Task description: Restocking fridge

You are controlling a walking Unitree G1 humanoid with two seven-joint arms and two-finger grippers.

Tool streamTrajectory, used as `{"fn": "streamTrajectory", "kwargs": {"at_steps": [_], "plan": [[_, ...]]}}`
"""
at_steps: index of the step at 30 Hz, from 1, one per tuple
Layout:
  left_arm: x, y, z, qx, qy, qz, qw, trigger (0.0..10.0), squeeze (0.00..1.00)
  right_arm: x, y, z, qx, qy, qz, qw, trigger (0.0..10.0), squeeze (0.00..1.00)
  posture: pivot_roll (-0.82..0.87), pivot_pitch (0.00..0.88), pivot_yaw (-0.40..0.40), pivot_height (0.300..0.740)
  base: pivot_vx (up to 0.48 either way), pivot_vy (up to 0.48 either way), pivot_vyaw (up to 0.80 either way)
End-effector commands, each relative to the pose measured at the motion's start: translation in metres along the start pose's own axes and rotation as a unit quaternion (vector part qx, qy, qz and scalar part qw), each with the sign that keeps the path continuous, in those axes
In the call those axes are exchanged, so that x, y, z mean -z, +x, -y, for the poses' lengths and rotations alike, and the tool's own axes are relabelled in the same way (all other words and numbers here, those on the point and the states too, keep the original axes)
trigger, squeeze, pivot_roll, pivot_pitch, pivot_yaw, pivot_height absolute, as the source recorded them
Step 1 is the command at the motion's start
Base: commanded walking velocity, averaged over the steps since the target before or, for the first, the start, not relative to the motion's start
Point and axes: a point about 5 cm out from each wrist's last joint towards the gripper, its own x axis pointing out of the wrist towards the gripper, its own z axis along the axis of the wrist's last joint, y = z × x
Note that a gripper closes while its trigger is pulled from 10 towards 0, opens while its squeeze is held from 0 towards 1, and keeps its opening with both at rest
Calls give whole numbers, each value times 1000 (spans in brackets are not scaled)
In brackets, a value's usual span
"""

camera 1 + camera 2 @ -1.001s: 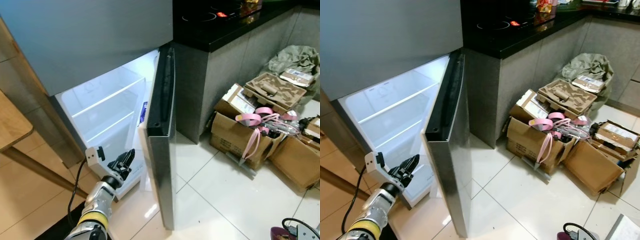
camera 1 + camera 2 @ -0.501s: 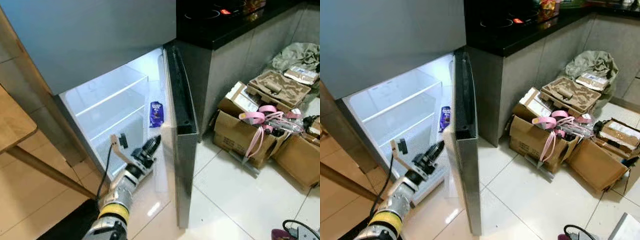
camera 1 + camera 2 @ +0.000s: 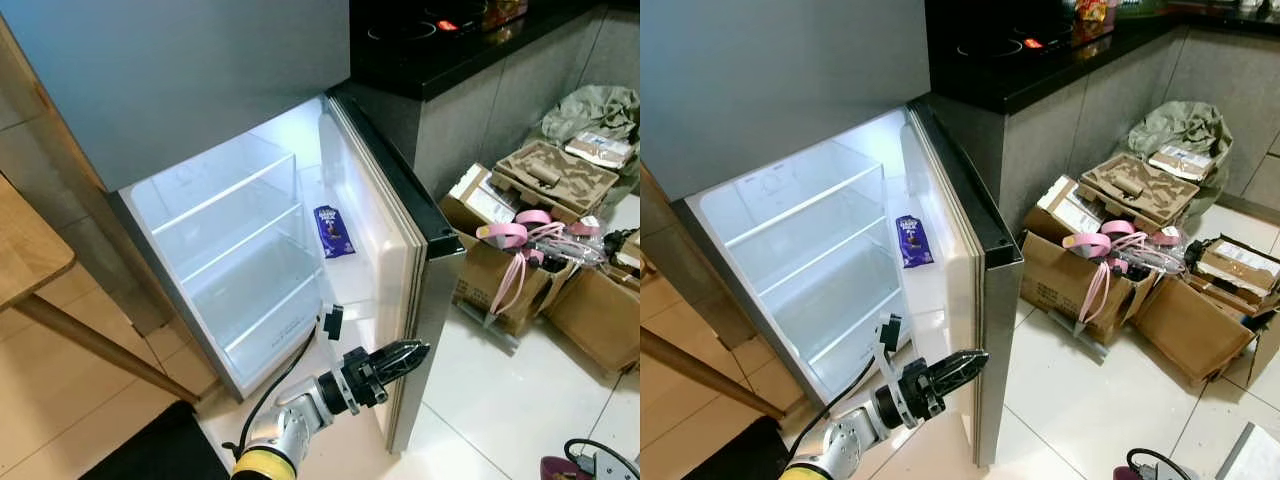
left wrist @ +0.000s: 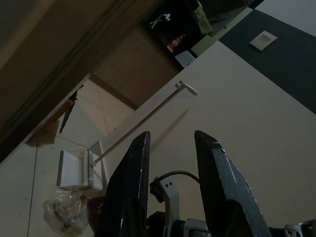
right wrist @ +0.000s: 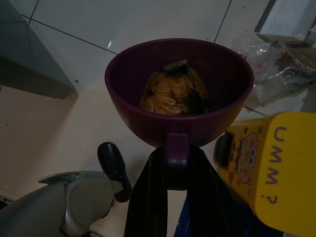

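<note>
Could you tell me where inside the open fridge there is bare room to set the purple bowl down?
The fridge shelves look bare at every level, between the left wall and the open door. The door holds one chocolate bar, with room around it. Right of the door, the floor is crowded with cardboard boxes. The right gripper holds the purple bowl.

White tiled floor (image 3: 500,390), black countertop (image 3: 450,45), cardboard boxes (image 3: 520,270) piled beside it.

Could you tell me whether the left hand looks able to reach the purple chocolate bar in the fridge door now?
Probably yes: the door stands wide open, and the left hand sits just below the chocolate bar, nothing between them.
</note>
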Motion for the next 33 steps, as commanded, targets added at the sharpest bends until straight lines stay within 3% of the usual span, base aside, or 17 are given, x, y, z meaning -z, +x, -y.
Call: {"fn": "streamTrajectory", "kwargs": {"at_steps": [1,5,10,11,15,19,21,25,29,31,33], "plan": [[16,2,5,0,-28,10,1000,10000,0,1,-1,1,1,-1,0,1000,10000,0,-150,89,75,740,0,0,0],[20,-13,1,-19,-24,-15,999,10000,0,3,-1,1,2,-1,-3,1000,10000,0,-146,91,76,740,0,0,0],[26,-48,-19,-144,22,-38,989,10000,0,6,-2,2,3,-6,-8,1000,10000,0,-143,95,79,740,0,0,0],[26,-48,-19,-144,22,-38,989,10000,0,6,-2,2,3,-6,-8,1000,10000,0,-143,95,79,740,0,0,0],[18,-78,-34,-258,41,-7,965,10000,0,7,-2,4,7,-13,-13,1000,10000,0,-141,91,75,740,0,0,0],[14,-91,-39,-303,51,12,952,10000,0,7,-2,5,5,-17,-14,1000,10000,0,-141,87,71,740,0,0,0],[10,-96,-42,-331,63,26,941,10000,0,6,-2,4,2,-19,-12,1000,10000,0,-140,85,69,740,0,0,0],[2,-93,-44,-340,65,56,936,10000,0,3,-1,2,-5,-22,-6,1000,10000,0,-140,82,70,740,0,0,0],[-10,-84,-45,-343,78,85,932,10000,0,4,-1,-5,-31,-62,-10,998,10000,0,-141,82,68,740,0,0,0],[-11,-83,-47,-348,81,84,930,10000,0,7,-1,-19,-89,-120,-10,989,10000,0,-142,86,64,740,0,0,0],[-9,-85,-48,-355,81,81,928,10000,0,6,-2,-23,-110,-126,-7,986,10000,0,-145,87,65,740,0,0,0]]}}
